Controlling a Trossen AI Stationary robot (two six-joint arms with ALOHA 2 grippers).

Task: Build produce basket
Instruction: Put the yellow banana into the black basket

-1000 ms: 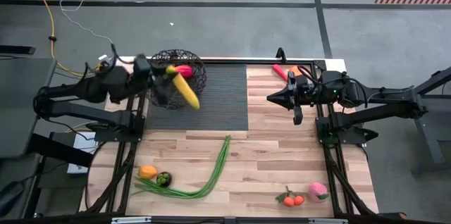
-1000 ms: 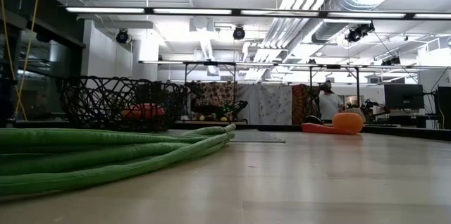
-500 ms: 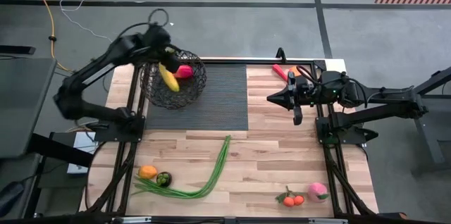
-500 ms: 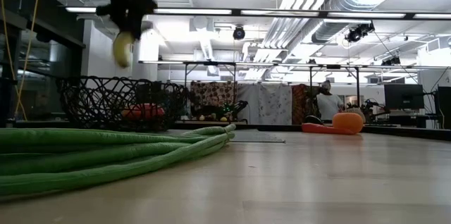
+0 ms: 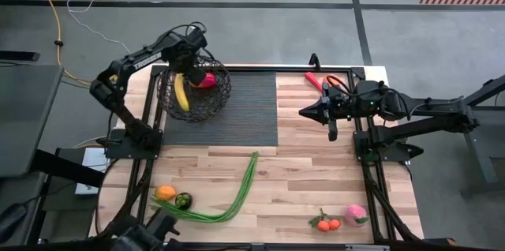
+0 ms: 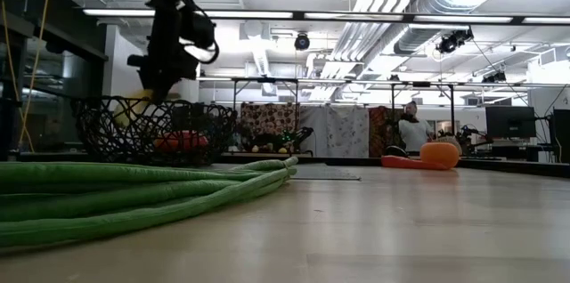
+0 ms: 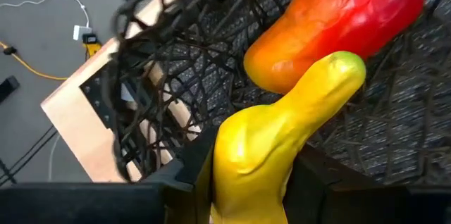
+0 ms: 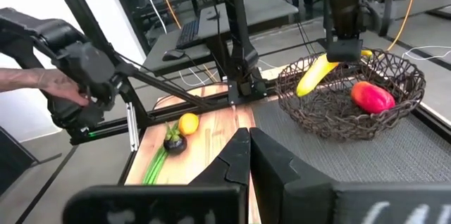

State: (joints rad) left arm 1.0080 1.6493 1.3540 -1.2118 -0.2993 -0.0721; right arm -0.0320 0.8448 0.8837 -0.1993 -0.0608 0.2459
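You see the left gripper [image 5: 188,68] over the round black wire-mesh basket [image 5: 219,97], fingers closed partway on the curved yellow banana [image 5: 181,92], whose free end hangs inside the basket beside a red-orange fruit [image 7: 338,23]; whether the banana touches the mesh is unclear. R. gripper [image 5: 332,130] waits mid-table, fingers pressed together, holding nothing. Long green stalks [image 5: 237,196], orange fruit [image 5: 165,192], pink fruit [image 5: 356,214] lie on the wooden tabletop [image 5: 316,180], well apart from the basket.

High view looks straight down over the whole table [image 5: 316,172]; low view looks level across it. Both wrist views share the basket [image 7: 162,104], the left one from close up.
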